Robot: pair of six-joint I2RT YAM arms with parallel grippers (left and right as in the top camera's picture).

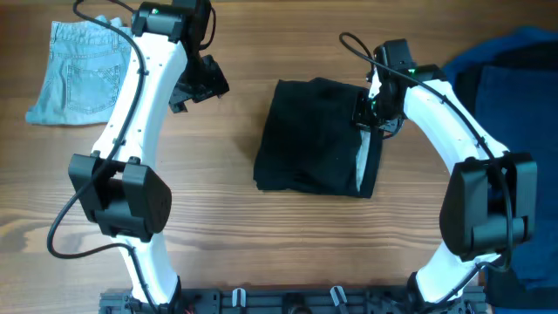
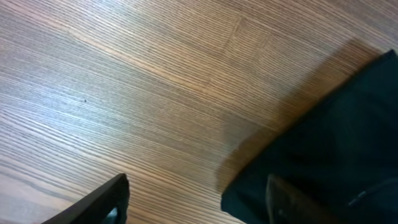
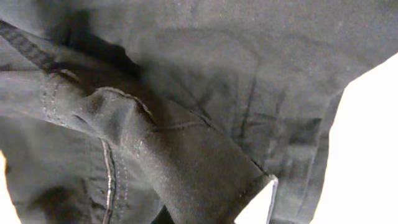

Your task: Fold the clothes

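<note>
The black garment [image 1: 314, 139] lies folded mid-counter [image 1: 218, 227]. The right gripper [image 1: 370, 113] is at its right edge, fabric filling its camera; it pinches the cloth. The left gripper [image 1: 202, 85] hangs spread over bare wood, left of the garment.

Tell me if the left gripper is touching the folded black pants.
Apart. The overhead view shows a strip of bare table between the left gripper and the black pants.
</note>
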